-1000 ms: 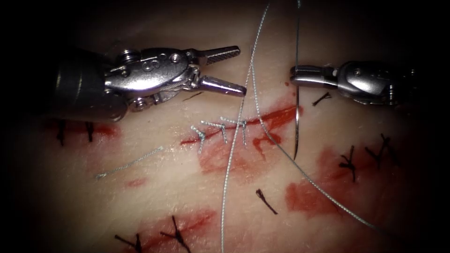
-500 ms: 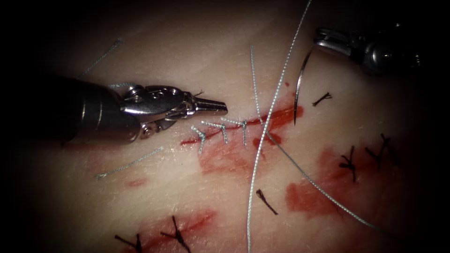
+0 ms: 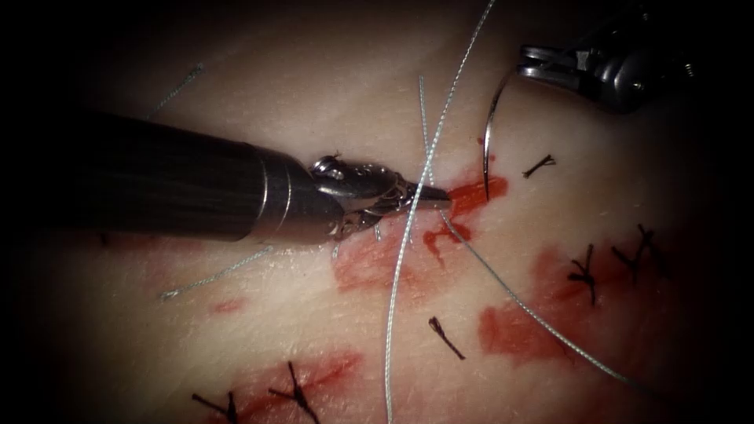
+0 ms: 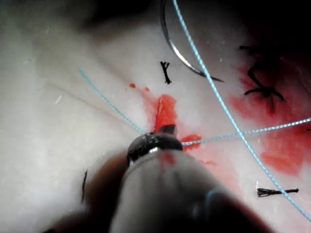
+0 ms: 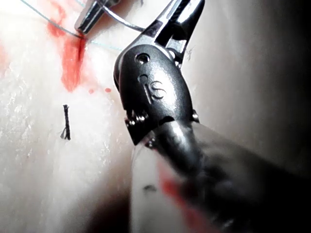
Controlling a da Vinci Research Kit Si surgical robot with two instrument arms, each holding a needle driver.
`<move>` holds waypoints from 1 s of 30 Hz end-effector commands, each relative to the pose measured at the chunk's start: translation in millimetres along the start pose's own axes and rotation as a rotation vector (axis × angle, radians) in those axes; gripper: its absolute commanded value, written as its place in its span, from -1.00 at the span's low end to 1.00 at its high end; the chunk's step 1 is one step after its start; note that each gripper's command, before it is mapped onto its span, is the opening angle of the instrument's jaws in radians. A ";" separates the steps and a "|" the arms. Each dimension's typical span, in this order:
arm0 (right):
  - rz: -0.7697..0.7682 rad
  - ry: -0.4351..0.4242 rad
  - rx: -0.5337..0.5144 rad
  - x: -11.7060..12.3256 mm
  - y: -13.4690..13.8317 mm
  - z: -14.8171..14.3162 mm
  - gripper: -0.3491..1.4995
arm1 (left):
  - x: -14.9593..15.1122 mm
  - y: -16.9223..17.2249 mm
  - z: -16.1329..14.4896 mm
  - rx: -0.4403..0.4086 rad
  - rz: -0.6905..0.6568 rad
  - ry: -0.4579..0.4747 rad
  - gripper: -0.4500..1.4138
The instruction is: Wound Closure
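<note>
My left tool reaches in from the left. Its jaws are shut and its tip rests at the red cut in the tissue, with nothing seen between them. The tip sits where the thread crosses. My right tool is at the upper right, shut on the curved needle near its tail end. The needle hangs down free of the tissue, its point just above the cut's right end. Pale thread runs from the top down across the left tip. The right jaws grip the needle.
Black finished stitches lie on the right and others at the bottom. A loose pale thread end lies left of the cut. A short black cut end lies below it. Red fluid stains the tissue.
The left tool shut its jaws and moved right and down to the cut, covering the pale stitches. The right tool lifted the needle up to the upper right, and the thread swung with it.
</note>
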 end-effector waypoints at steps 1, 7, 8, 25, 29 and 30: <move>0.000 -0.003 -0.005 -0.6 -0.3 0.7 -1.00 | -0.3 0.0 0.8 -0.011 0.008 -0.006 -1.00; -0.005 -0.007 -0.007 -0.9 -0.7 1.0 -1.00 | -0.6 0.1 0.7 0.030 0.012 -0.018 -1.00; -0.005 -0.009 -0.008 -0.9 -0.7 1.0 -1.00 | -0.7 0.0 0.7 0.038 0.013 -0.026 -1.00; -0.009 -0.020 -0.016 -1.2 -0.9 1.4 -1.00 | -2.1 -3.4 0.7 0.204 0.083 -0.131 -1.00; -0.013 -0.023 -0.017 -1.4 -1.3 2.0 -1.00 | -2.5 -3.7 0.8 0.260 0.128 -0.142 -1.00; -0.014 -0.024 -0.017 -1.5 -1.4 2.1 -1.00 | -2.5 -3.7 0.8 0.264 0.145 -0.148 -1.00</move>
